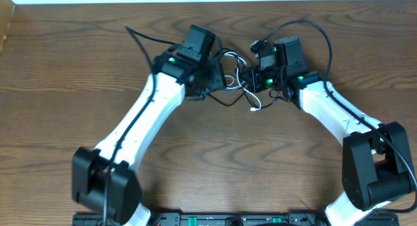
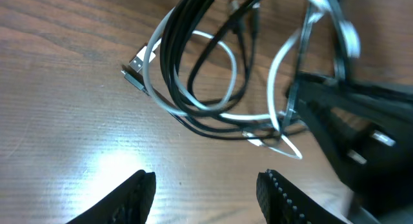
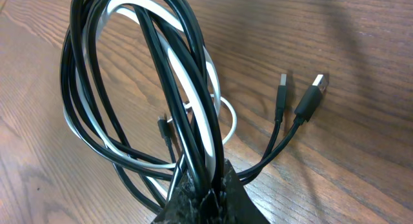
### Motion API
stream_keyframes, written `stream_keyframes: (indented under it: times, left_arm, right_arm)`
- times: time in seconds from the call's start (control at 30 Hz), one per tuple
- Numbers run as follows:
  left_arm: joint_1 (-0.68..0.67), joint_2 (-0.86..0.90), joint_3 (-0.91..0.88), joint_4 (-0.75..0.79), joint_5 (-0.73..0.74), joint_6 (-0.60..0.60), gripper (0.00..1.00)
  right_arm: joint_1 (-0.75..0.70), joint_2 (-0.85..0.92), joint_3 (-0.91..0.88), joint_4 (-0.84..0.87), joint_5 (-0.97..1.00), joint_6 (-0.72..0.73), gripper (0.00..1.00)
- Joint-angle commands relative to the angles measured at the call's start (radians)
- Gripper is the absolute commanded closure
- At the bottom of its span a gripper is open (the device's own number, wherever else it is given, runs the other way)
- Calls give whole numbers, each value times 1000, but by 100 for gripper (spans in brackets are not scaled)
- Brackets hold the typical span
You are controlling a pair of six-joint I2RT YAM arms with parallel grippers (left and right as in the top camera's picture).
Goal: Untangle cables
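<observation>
Pinching tangled loops of thin black cord (image 3: 169, 75) and thin white cord (image 3: 132, 4) with right gripper (image 3: 200, 192) over brown wooden tabletop (image 3: 348, 159); left gripper (image 2: 206, 192) spread, empty, beside.

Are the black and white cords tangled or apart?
Tangled: the white cable threads through loops of the black cable, both pinched in the right gripper.
</observation>
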Motion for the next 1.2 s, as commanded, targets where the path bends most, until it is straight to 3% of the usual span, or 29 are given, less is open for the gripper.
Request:
stream_keyframes:
  times: [0.0, 0.23, 0.43, 0.63, 0.83, 0.93, 1.17]
  left_arm:
    - [-3, 60, 0, 23, -54, -24, 46]
    - [-1, 134, 0, 126, -54, -24, 46]
    - [-1, 148, 0, 120, -151, -24, 46]
    - [-1, 150, 0, 110, -151, -24, 67]
    - [-3, 150, 0, 109, -150, -24, 68]
    - [-5, 150, -3, 110, -150, -24, 75]
    - [-5, 151, -28, 116, -150, -40, 75]
  right_arm:
    - [9, -13, 6, 5, -25, 14, 99]
    - [9, -13, 6, 4, -25, 14, 99]
    - [9, -13, 6, 4, -24, 14, 99]
    - [9, -13, 6, 5, -24, 14, 99]
    - [9, -13, 6, 5, -24, 14, 99]
    - [9, -13, 6, 5, -24, 14, 99]
    - [9, -13, 6, 5, -24, 14, 99]
